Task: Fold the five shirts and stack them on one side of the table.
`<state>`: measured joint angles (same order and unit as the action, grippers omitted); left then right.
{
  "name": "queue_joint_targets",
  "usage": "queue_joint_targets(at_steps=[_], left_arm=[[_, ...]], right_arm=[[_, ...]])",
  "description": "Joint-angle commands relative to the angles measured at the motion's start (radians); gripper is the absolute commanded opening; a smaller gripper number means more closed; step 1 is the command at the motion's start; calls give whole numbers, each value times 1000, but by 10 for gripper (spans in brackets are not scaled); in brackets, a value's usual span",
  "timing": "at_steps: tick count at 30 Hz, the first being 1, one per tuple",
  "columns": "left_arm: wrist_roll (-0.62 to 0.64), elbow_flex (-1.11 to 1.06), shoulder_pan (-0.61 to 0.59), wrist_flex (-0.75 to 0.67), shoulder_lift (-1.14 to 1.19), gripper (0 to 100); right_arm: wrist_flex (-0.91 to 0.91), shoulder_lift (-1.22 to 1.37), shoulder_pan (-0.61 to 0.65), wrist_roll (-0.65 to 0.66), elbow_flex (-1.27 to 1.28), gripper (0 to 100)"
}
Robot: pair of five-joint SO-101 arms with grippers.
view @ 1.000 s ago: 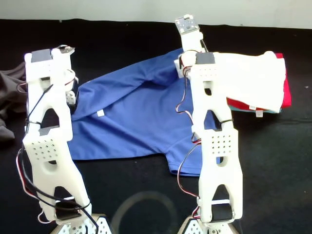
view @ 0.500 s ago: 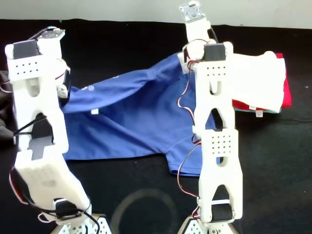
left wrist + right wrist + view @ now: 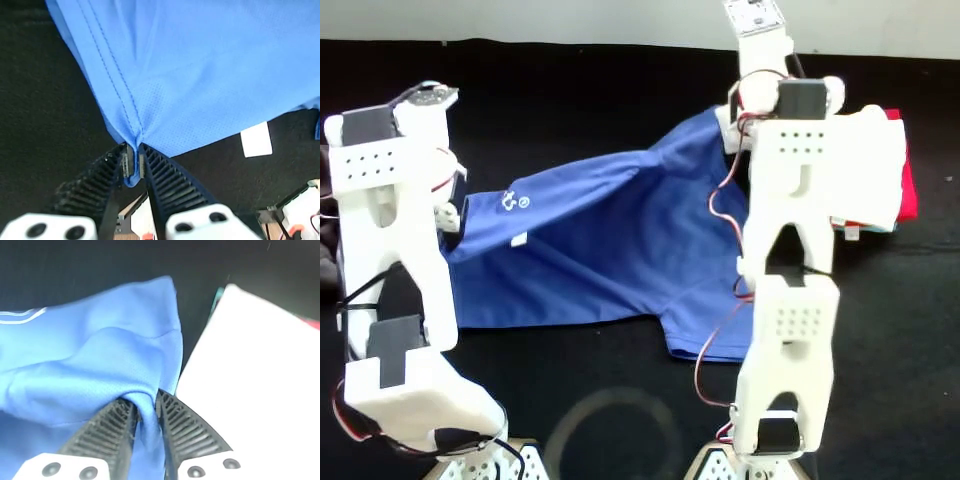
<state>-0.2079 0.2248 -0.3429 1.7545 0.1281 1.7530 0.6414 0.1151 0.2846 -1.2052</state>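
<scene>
Left wrist view shows my left gripper [image 3: 134,161] pinched shut on the shirt [image 3: 200,75] at its hem; my right gripper [image 3: 145,412] clamps another edge beside the stack [image 3: 260,365]. The shirt hangs between them, its lower part on the table [image 3: 570,90]. I'd raise both evenly, keeping that edge taut, so the fold lands square, clear of the stack.

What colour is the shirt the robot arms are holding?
The shirt is blue; high view shows best.
</scene>
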Motion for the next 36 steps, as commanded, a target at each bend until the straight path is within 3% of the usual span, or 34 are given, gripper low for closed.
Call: queue_joint_targets(at_steps=[1, 18, 29, 36], left_arm=[[-11, -12, -7, 0, -51, 9], [-68, -202, -5, -72, -50, 9], [-68, -151, -4, -2, -58, 9], [-69, -183, -7, -17, 33, 9]], right_arm=[[10, -265, -13, 6, 340, 6], [-384, -975, 7, 14, 1649, 6], [-257, -1241, 1, 103, 1751, 6], [-332, -1251, 1, 126, 1949, 6]])
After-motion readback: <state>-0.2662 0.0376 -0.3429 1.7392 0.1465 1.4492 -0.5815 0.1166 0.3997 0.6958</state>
